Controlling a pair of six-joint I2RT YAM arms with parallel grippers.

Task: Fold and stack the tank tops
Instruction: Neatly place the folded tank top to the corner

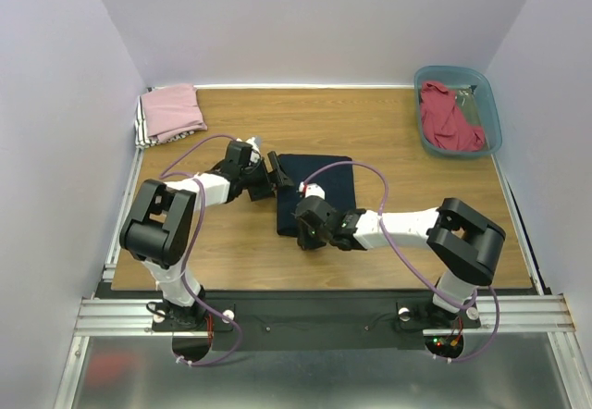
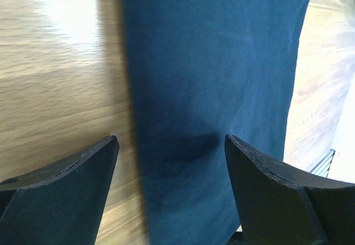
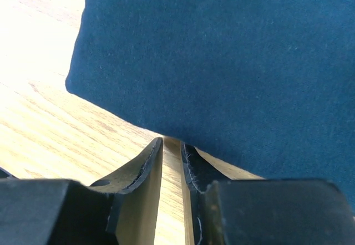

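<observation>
The left gripper is spread wide and empty. The folded navy top lies flat just ahead of it, reaching between its fingers. The right gripper is pinched almost closed on nothing, the navy edge just past its tips. Only the overhead view shows the pink top well beyond the left gripper and the red top in a bin far beyond the right.

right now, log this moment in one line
navy top: folded, centre | left hand: open, left edge | right hand: shut, empty, near edge | pink top: folded, far left | red top: in bin
</observation>
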